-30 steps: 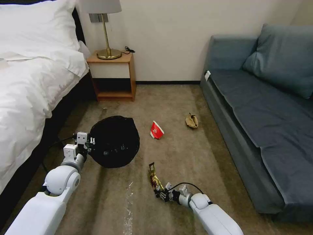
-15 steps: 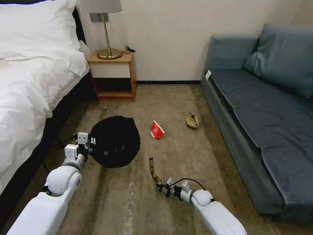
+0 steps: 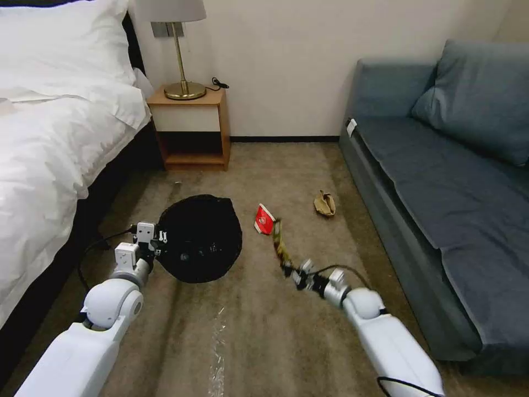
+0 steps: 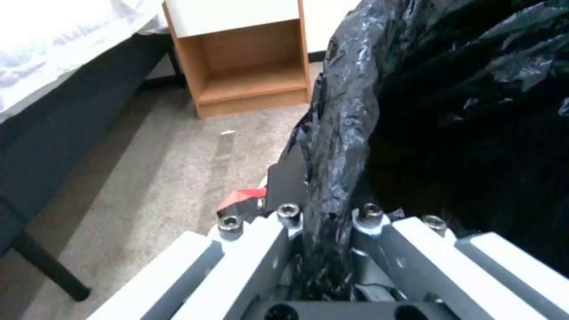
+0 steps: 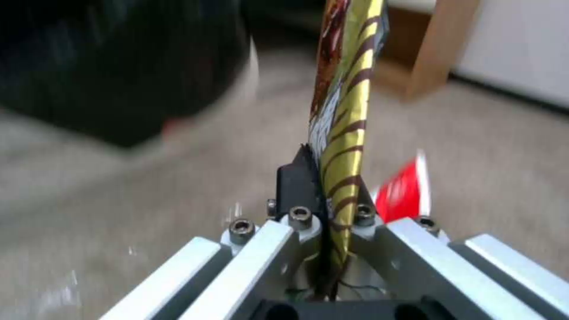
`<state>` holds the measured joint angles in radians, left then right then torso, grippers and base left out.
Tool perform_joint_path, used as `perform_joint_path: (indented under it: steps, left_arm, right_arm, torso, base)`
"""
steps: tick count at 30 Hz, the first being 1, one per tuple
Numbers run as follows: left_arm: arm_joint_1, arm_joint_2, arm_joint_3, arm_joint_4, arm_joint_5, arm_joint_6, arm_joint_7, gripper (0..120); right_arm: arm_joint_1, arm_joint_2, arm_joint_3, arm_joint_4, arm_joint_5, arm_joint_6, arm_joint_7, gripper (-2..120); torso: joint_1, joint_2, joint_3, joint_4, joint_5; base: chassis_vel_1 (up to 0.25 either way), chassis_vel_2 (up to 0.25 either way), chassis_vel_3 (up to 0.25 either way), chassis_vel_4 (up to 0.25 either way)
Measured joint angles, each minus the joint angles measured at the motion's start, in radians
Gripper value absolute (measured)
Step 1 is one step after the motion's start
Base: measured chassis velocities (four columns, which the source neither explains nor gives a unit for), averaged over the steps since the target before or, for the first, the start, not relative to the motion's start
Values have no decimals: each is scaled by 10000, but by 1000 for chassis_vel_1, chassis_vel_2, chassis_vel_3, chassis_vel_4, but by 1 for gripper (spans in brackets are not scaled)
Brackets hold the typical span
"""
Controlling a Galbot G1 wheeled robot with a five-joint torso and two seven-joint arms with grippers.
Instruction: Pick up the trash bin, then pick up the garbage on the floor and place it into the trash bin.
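Note:
The trash bin (image 3: 201,238), with its black bag liner (image 4: 450,111), hangs off the carpet in my left gripper (image 3: 157,246), which is shut on the liner-covered rim (image 4: 325,209). My right gripper (image 3: 286,268) is shut on the lower end of a gold-brown striped snack wrapper (image 3: 279,242), which stands upright in the air to the right of the bin. The right wrist view shows the wrapper (image 5: 344,111) pinched between the fingers, with the bin (image 5: 118,66) off to one side. A red-and-white carton (image 3: 265,219) and a crumpled brown paper wad (image 3: 324,204) lie on the carpet.
A bed (image 3: 49,138) runs along the left and a blue-grey sofa (image 3: 441,182) along the right. A wooden nightstand (image 3: 193,129) with a brass lamp stands against the far wall. A shiny clear strip (image 3: 216,342) lies on the near carpet.
My right gripper has lifted the wrapper off the carpet and carried it forward and up, close to the red carton. The left arm and bin shifted slightly right.

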<state>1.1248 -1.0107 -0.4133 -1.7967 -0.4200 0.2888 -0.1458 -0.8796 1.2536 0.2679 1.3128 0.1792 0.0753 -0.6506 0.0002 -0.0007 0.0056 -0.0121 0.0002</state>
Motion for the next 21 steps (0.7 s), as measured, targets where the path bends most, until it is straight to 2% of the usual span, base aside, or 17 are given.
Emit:
perform_joint_path:
  steps: [3,8,14,21]
  left_arm:
    - [-65,-131,105,66,18,0,-12,2]
    - [-164,-305,227,172,75,0,-45,2]
    - [-299,-458,372,301,78,-8,-52,2]
    - [-365,-496,388,427,56,-36,-54,2]
  right_arm:
    - [174,-291,-196,1346,964,-680,108,0]
    - [714,-263,-885,2157,2149,-1342,304,0]
    - [1386,69,-2162,2247,3445,-1708,649,0]
    - [1588,466,-3169,1733,3618,-1768,704,0]
  torso:
    - [0,0,0,-4,0]
    - [0,0,0,1,-1]
    - [0,0,-1,1,-3]
    - [0,0,0,1,-3]
  base:
    - [0,0,0,0]
    - [0,0,0,0]
    - [0,0,0,0]
    - [0,0,0,0]
